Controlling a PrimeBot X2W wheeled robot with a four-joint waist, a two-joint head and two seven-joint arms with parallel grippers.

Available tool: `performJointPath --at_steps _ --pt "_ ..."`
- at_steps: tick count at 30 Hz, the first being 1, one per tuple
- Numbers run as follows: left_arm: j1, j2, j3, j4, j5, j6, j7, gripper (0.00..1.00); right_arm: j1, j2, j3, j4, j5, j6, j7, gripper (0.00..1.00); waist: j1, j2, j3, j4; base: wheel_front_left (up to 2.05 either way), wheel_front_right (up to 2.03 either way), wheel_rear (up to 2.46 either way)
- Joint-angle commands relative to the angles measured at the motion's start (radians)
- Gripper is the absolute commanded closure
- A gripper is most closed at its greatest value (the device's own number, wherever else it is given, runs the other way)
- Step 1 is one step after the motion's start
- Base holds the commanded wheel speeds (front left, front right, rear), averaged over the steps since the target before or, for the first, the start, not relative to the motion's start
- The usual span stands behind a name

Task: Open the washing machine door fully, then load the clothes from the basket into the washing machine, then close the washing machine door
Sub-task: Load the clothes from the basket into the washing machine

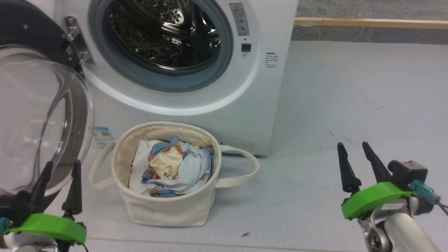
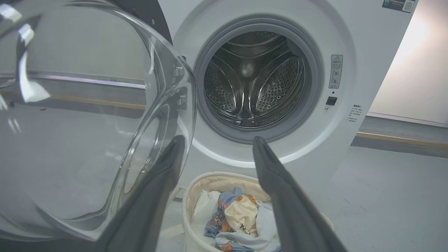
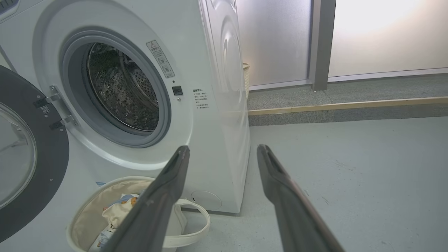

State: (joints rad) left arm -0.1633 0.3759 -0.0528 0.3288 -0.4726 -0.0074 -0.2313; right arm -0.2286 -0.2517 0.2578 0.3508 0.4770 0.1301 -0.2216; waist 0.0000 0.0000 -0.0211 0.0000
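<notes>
Right hand, fingers apart; beyond, flank of washing machine, frosted windows.

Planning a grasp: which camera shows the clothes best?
The head view: it looks down on the whole pile of clothes in the basket. The left wrist view has a finger across part; the right wrist view hides most behind a finger.

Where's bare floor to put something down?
Biggest bare patch: grey floor right of the washing machine, between the wooden strip and the right gripper. A narrow band runs before the basket. Crowded on the left: the open washing machine door hangs beside the basket, near the left gripper.
</notes>
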Motion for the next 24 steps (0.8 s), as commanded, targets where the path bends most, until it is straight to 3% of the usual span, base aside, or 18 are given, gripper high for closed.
performJointPath --at_steps 1,11,24 --pt "-0.042 0.037 0.039 -0.023 -0.008 0.007 -0.012 0.0 -0.036 -0.007 0.014 -0.023 0.001 0.001 -0.012 0.0 0.0 0.0 -0.001 0.001 1.12 -0.87 -0.24" --pt "-0.047 0.044 0.041 -0.009 -0.011 0.011 -0.015 0.0 -0.039 -0.008 0.018 -0.016 0.007 0.001 -0.015 0.0 0.0 0.0 -0.004 0.007 1.15 -0.98 -0.18" --pt "-0.053 0.048 0.044 -0.001 -0.016 0.025 -0.018 0.0 -0.04 -0.01 0.022 -0.012 0.01 0.001 -0.018 0.0 0.0 0.0 -0.003 0.015 1.41 -1.68 0.26"
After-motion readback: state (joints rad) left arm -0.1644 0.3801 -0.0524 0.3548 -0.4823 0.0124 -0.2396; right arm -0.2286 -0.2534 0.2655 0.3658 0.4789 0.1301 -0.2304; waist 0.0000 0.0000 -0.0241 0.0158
